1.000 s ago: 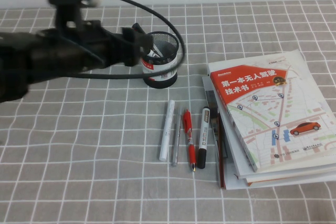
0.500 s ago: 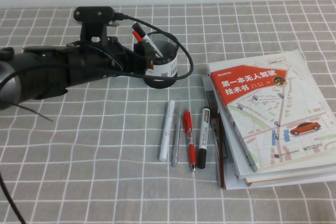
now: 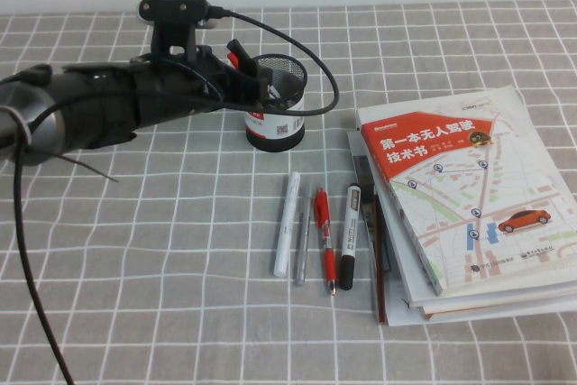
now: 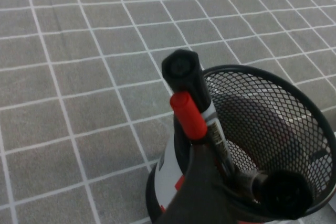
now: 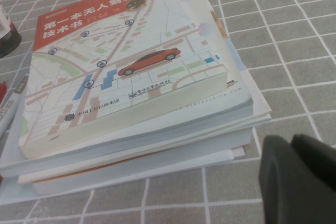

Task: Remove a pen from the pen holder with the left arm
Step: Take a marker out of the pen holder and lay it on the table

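The black mesh pen holder (image 3: 276, 107) stands at the table's back centre. A black-capped marker (image 4: 181, 69) and a red-capped pen (image 4: 188, 114) lean out of the pen holder (image 4: 273, 119) on its left side. My left gripper (image 3: 251, 77) hangs at the holder's left rim, closed on a pen. In the left wrist view the left gripper (image 4: 241, 177) has its fingers together at the lower end of the red-capped pen. My right gripper (image 5: 291, 145) shows only in its wrist view, shut, low over the cloth beside the books.
A white pen (image 3: 287, 223), a grey pen (image 3: 303, 236), a red pen (image 3: 325, 236) and a black marker (image 3: 350, 232) lie side by side in front of the holder. A stack of books (image 3: 469, 196) fills the right side. A black cable (image 3: 315, 69) loops over the holder.
The left arm has swung in from the left and its gripper has come up to the holder's rim around the pens. Its jaws have closed.
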